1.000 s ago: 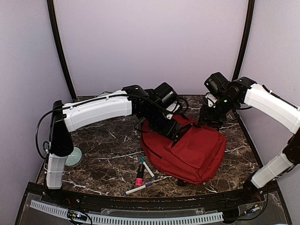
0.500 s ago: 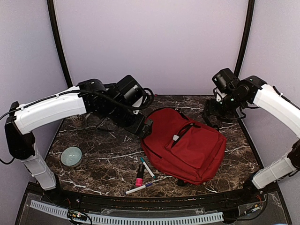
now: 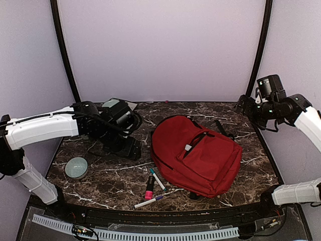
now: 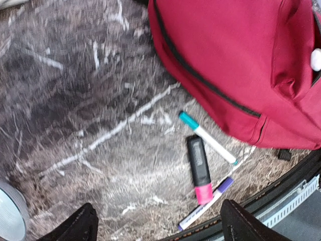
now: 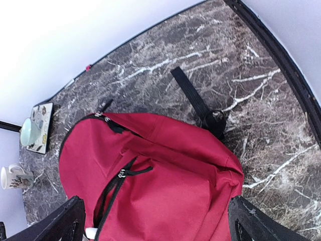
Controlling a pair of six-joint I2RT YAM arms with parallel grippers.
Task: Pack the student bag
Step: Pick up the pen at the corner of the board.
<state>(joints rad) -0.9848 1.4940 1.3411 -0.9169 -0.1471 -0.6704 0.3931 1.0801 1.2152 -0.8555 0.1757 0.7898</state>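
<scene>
The student bag point(image 3: 200, 158) is a red backpack lying flat on the marble table, right of centre. Its front pocket zip is partly open, with something small and white point(image 3: 187, 147) at the opening. In the left wrist view the student bag point(image 4: 235, 60) fills the top right. My left gripper point(image 3: 122, 146) hovers left of the bag, open, with nothing between its fingers point(image 4: 75, 226). My right gripper point(image 3: 243, 104) hangs high at the back right, open and empty, looking down on the student bag point(image 5: 165, 181).
A teal-capped marker point(image 4: 206, 136), a black and pink highlighter point(image 4: 199, 169) and a purple-capped pen point(image 4: 205, 209) lie by the bag's near left side. A bowl point(image 3: 76, 167) sits at the left. A mug point(image 5: 12, 176) and a tray with a cup point(image 5: 37, 128) stand at the back left. A black strap point(image 5: 193, 98) trails behind the bag.
Both arms have drawn away from the bag: the left swung left, the right lifted back to the right. The right gripper's jaws have spread wider.
</scene>
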